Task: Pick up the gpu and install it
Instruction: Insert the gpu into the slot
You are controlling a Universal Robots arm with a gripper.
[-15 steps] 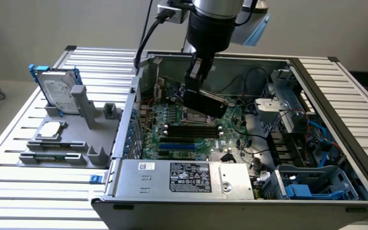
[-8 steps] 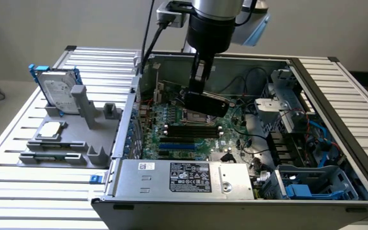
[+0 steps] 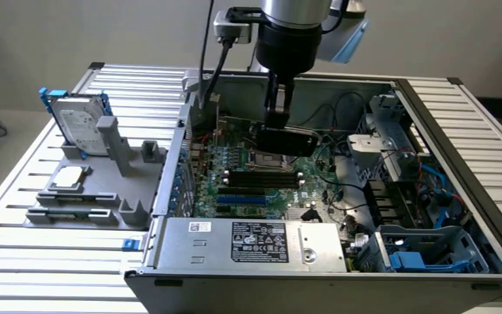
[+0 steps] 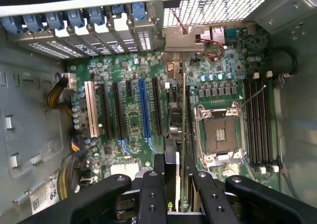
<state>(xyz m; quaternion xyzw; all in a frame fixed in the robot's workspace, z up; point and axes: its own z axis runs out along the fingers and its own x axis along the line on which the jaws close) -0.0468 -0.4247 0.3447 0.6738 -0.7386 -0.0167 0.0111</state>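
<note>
The gpu (image 3: 287,141) hangs inside the open computer case (image 3: 425,91), just above the motherboard (image 3: 251,176), with its black cover facing the exterior view. My gripper (image 3: 276,121) comes down from above and is shut on the card's upper edge. In the wrist view the gpu (image 4: 184,130) appears edge-on between my gripper's (image 4: 177,177) two black fingers (image 4: 157,184). Its silver bracket end points at the case's rear slot openings. It hovers between the black expansion slots and the CPU socket (image 4: 220,135), beside the long blue slot (image 4: 144,107). I cannot tell whether it touches a slot.
Black memory slots lie beside the socket. A silver power supply (image 3: 251,245) fills the case's near side, with drive cages and cables (image 3: 425,196) on the exterior view's right. A grey fixture (image 3: 85,196) holding a hard drive (image 3: 81,124) in a blue frame sits left of the case.
</note>
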